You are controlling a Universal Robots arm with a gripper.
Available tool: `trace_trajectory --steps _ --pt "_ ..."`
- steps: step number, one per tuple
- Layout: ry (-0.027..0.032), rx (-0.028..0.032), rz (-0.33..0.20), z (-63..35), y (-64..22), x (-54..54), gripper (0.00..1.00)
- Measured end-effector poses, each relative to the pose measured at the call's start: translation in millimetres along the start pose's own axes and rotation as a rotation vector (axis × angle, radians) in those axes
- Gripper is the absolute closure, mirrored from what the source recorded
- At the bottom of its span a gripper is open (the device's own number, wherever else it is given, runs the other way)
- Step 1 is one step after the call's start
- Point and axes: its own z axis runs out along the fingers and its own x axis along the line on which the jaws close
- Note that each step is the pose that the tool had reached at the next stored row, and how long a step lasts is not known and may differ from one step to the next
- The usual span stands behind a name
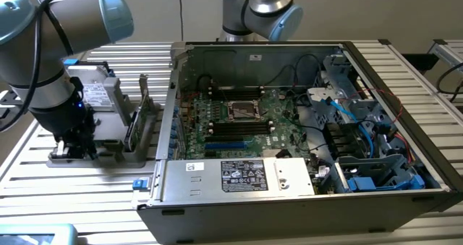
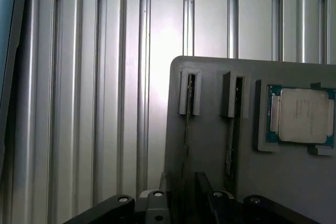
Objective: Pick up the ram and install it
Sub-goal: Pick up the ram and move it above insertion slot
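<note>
Ram (image 2: 186, 124): seen edge-on, so its chips cannot be made out. It stands upright in a slot of the grey holder (image 2: 210, 150), with one end hidden behind the gripper (image 2: 181, 192), which is the part nearest to it. Claw state: partly open; cannot tell whether it is moving.

In the exterior view, the arm (image 1: 43, 88) points straight down onto the holder, at 9 o'clock from the computer case (image 1: 289, 191).

A second stick (image 2: 233, 129) stands just beside the ram. Open slatted table (image 2: 105, 103) lies past the holder's edge.
</note>
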Motion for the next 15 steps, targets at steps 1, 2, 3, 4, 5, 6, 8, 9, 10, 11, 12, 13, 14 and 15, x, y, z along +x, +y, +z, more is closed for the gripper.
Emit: trace_trajectory --steps 1,2,3,4,5,6,8,9,10,11,12,13,14,15 --pt "-0.0012 0.0001 0.000 0.1 0.0 0.0 0.78" --pt "-0.0023 0.0001 0.000 -0.1 0.1 0.0 0.78" --pt "-0.0035 0.0002 0.000 -1.2 0.1 0.1 0.84" --pt "-0.0046 0.0001 0.000 -4.0 0.2 0.1 0.87" --pt "-0.0053 0.0001 0.000 -7.5 0.3 0.2 0.87" --pt "-0.0058 0.0001 0.000 -11.2 0.5 0.2 0.87" --pt "-0.0063 0.0000 0.000 -19.4 0.8 0.4 0.87" --pt "-0.0066 0.0002 0.000 -23.7 0.9 0.4 0.87" --pt "-0.0065 0.0000 0.000 -28.6 1.1 0.5 0.87" --pt "-0.0065 -0.0001 0.000 -33.1 1.3 0.7 0.87" --pt "-0.0066 0.0001 0.000 -37.5 1.4 0.8 0.87" --pt "-0.0065 -0.0001 0.000 -42.2 1.6 1.0 0.87" --pt "-0.0066 0.0001 0.000 -46.6 1.7 1.3 0.87" --pt "-0.0066 0.0001 0.000 -51.2 1.9 1.5 0.87"
